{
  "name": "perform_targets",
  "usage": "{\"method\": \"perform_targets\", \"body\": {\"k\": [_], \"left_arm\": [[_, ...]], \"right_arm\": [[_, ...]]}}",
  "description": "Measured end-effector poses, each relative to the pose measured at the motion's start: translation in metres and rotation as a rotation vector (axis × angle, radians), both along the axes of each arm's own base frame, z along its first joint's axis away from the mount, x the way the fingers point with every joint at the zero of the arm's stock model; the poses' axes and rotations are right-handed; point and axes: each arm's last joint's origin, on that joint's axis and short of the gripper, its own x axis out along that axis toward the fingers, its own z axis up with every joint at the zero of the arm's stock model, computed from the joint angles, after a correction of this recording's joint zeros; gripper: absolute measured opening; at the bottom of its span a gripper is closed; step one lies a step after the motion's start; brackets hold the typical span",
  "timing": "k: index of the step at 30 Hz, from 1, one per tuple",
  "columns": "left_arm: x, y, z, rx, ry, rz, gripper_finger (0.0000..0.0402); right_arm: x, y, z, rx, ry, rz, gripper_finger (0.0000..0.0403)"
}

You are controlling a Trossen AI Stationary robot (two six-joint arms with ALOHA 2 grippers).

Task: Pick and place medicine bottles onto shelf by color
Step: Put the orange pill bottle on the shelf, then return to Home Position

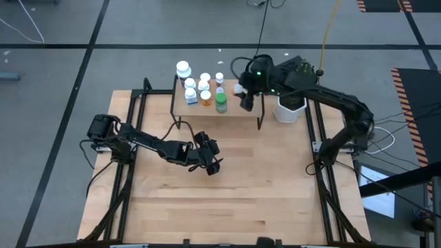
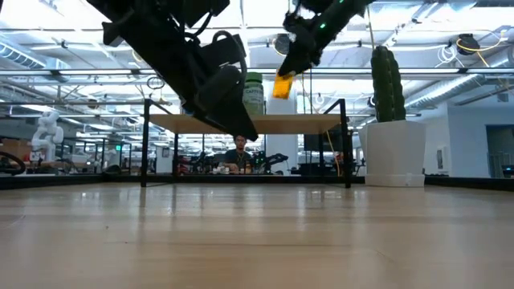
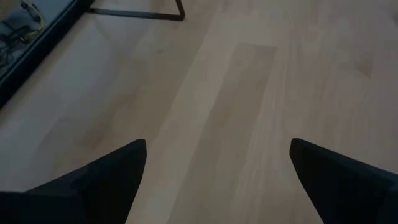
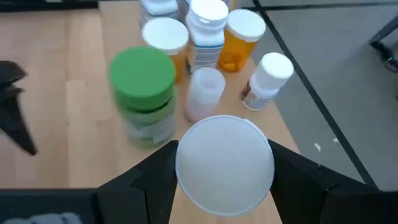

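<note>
Firstly, tabletop [image 1: 227, 200]: light wood planks, bare at the near side.
Left gripper [image 1: 212, 160]: hovers over mid-table, fingers spread wide, nothing between them.
Shelf [image 1: 242, 108]: low light-wood board on black legs, at the far edge.
Medicine bottles [image 1: 204, 88]: clustered on the shelf, white, orange and one green-capped [image 4: 143, 74].
Right gripper [image 1: 246, 100]: above the shelf, clamped on a white-capped orange bottle [image 4: 224, 164].
Plant pot [image 2: 394, 152]: white, with cactus, right of the shelf.
Room: a person [image 2: 238, 152] seated far behind.
</note>
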Motion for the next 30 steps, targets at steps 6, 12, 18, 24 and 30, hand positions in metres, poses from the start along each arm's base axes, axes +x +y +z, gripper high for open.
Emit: {"method": "perform_targets", "body": {"k": [6, 12, 18, 24, 30], "left_arm": [[0.000, 0.000, 0.000, 0.011, 0.009, -0.010, 0.0399], [0.000, 0.000, 0.000, 0.021, 0.015, -0.018, 0.0399], [0.001, 0.008, 0.000, 0.023, 0.016, 0.003, 0.0399], [-0.007, 0.003, 0.011, 0.104, -0.007, 0.079, 0.0399], [-0.040, -0.024, 0.062, 0.266, -0.106, 0.119, 0.0385]], "right_arm": [[0.020, -0.015, -0.026, 0.032, 0.065, -0.005, 0.0209], [0.025, -0.019, -0.036, 0.049, 0.085, -0.012, 0.0210], [0.025, -0.020, -0.037, 0.058, 0.087, -0.019, 0.0220], [0.026, -0.020, -0.036, 0.064, 0.071, -0.034, 0.0252], [0.027, -0.021, -0.034, 0.052, 0.051, -0.034, 0.0274]]}}
